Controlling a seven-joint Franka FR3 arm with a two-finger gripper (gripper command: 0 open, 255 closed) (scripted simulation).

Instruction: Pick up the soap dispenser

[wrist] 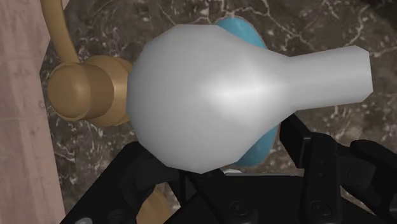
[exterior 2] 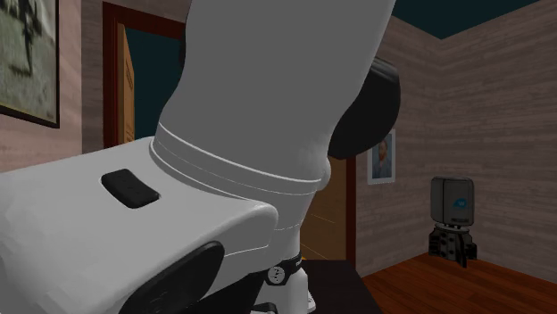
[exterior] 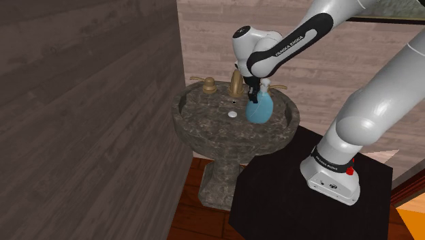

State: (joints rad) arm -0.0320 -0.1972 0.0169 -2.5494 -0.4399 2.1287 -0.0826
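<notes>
Closest to the lens in the second exterior view is the white arm (exterior 2: 268, 89), which in the shoulder view reaches from the black stand (exterior: 272, 198) over to the sink (exterior: 204, 140), a dark stone pedestal basin against the wall. The dispenser (exterior: 259, 109) stands at the side of this sink, just beside the brass faucet (exterior: 236, 82) on the shoulder view's right. I cannot tell if its base is on the rim or inside the bowl. The jaws are down at its top, around the neck under the pale pump head (wrist: 210, 95). Whether they already press on it or only stand beside it, I cannot tell. I judge the step in hand to be the grasp itself: the approach looks finished and the lift is not yet done. The next move calls for a firm closing on the narrow neck, then a straight rise, because the faucet and a brass handle (wrist: 79, 92) are very near and a sideways pull could knock them. As for containers, the bowl holds only its small drain (exterior: 233, 114), with no water visible. The dispenser's blue body looks clear, but its filling cannot be seen.
</notes>
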